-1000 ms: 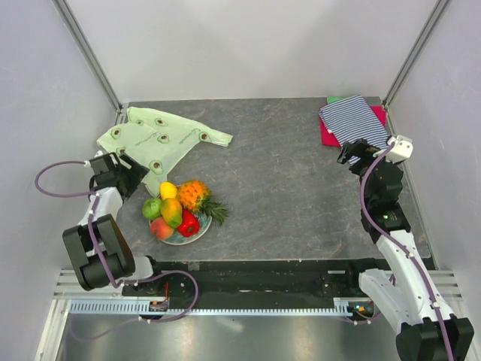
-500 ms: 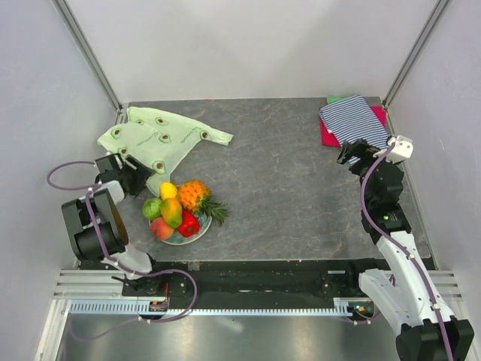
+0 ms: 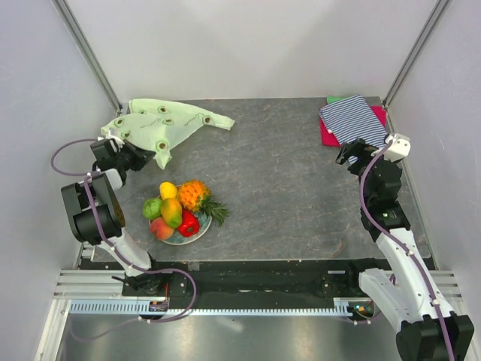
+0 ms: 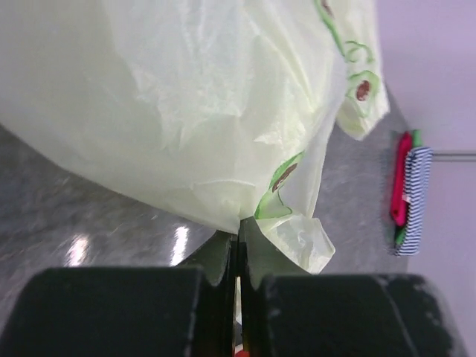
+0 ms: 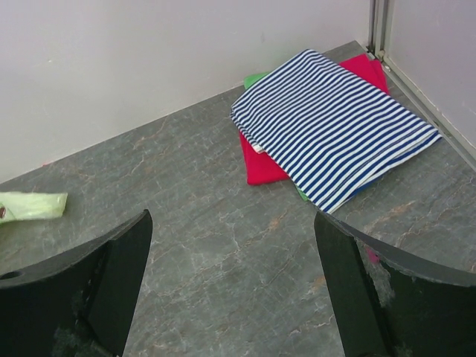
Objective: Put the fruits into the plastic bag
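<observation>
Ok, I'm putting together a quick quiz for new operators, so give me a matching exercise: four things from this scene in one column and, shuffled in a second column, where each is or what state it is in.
Column one:
1. plastic bag
2. fruits
3. striped cloth
4. right gripper

Column two:
A. piled on the plate, near left
B. open, holding nothing
C. an edge pinched in the shut left gripper
D. folded in the far right corner

Pairs: 1-C, 2-A, 3-D, 4-B.
</observation>
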Controlling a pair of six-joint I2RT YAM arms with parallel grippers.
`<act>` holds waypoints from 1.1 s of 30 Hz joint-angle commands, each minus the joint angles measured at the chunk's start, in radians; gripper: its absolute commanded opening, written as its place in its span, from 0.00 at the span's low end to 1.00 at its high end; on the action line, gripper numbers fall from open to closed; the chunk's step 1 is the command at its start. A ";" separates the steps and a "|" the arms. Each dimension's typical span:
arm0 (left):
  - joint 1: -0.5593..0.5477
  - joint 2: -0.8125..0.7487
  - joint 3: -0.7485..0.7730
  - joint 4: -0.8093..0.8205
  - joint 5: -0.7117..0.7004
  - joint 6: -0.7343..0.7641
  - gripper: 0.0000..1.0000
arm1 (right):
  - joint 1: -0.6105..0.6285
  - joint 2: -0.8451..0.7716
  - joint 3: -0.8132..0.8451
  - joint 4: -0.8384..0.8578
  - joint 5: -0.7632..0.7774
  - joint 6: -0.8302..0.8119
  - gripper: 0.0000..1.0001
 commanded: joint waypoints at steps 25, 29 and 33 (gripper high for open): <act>-0.439 -0.209 0.152 0.032 0.382 -0.360 0.02 | 0.244 0.153 0.010 0.181 -0.518 0.158 0.88; -0.439 -0.194 0.190 -0.083 0.419 -0.253 0.01 | 0.335 0.137 0.147 0.011 -0.426 -0.075 0.88; -0.439 -0.143 0.256 -0.135 0.525 -0.232 0.02 | 0.404 0.183 0.216 -0.073 -0.392 -0.196 0.87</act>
